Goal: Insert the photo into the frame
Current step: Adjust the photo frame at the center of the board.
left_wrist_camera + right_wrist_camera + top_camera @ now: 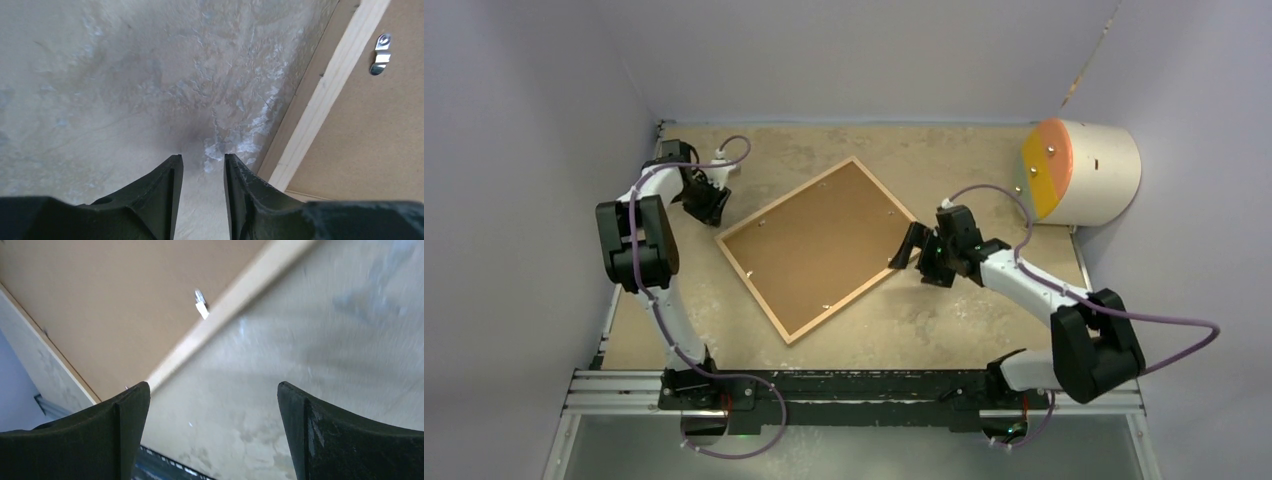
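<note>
The frame, thin light wooden strips, lies flat and turned diagonally at the table's middle. A plain brown backing board fills it, with small metal clips along its edge. The photo is hidden. My left gripper hovers over bare table just off the frame's upper-left side. Its fingers stand a little apart with nothing between them, and the frame strip runs to their right. My right gripper is by the frame's right corner, wide open and empty, with the strip ahead of it.
A white cylinder with an orange and yellow face lies at the back right corner. Grey walls close in the table on three sides. A metal rail runs along the near edge at the arm bases.
</note>
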Controlling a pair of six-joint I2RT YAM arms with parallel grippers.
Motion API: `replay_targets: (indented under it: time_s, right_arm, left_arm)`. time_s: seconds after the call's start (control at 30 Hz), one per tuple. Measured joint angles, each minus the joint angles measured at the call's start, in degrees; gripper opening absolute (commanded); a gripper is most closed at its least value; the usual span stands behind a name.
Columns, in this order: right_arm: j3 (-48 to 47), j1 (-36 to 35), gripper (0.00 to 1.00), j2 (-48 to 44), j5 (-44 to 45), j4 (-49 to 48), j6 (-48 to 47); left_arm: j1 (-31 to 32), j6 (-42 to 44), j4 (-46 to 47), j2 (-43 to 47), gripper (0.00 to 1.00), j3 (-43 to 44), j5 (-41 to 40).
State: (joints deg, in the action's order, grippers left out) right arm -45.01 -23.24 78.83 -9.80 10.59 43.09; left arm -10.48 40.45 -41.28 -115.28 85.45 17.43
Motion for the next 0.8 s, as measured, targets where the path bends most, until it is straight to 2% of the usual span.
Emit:
replay_targets:
  time_s: [0.13, 0.33, 0.57, 0.8]
  right_arm:
    - [7.54, -0.24, 0.99, -3.91, -4.02, -0.68, 2.69]
    - [8.76, -0.33, 0.99, -0.94, -10.23, -8.92, 5.84]
    - [0.68, 0.68, 0.99, 12.48, -13.07, -11.76, 6.56]
    - [-7.10, 6.10, 0.99, 15.56, -9.38, -8.13, 3.34]
  left_arm:
    - [0.02, -0.87, 1.27, -0.52, 0.32, -2.64, 0.20]
    - [0.66, 0.46, 4.35, 3.30, 0.30, -8.98, 1.99]
    - [4.55, 4.22, 5.25, 11.39, 0.26, -20.22, 4.31]
    - [11.89, 9.73, -0.15, 18.38, 0.25, -28.41, 8.00]
